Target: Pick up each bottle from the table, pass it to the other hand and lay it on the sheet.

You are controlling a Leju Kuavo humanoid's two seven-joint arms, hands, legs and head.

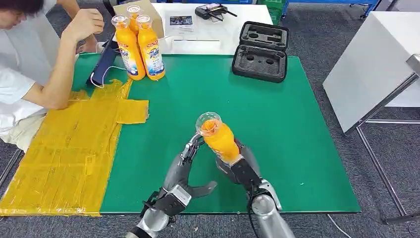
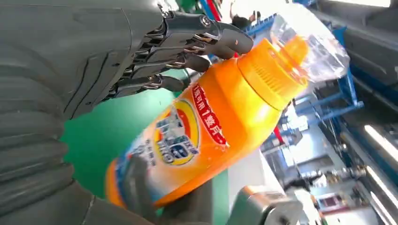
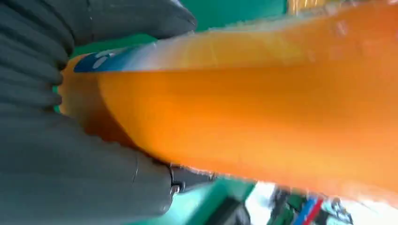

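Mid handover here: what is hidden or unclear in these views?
- Head view: whether the left hand touches the bottle; too small to tell.
- Right wrist view: bottle's label, blurred and too close.
- Head view: right hand fingers, hidden behind the bottle.

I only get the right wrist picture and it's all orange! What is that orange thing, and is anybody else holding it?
Observer: It's an orange detergent bottle with a clear cap, gripped low down by the right hand above the green table.
Operator: Is the other hand grabbing it too?
Observer: Not gripping. The left hand is beside it, its fingertips up near the bottle's neck.
Operator: Where's the sheet it goes on?
Observer: The yellow sheet lies along the table's left side; no bottle lies on it.
Operator: Are there more bottles?
Observer: Yes, standing bottles are grouped at the far edge, near a seated person.
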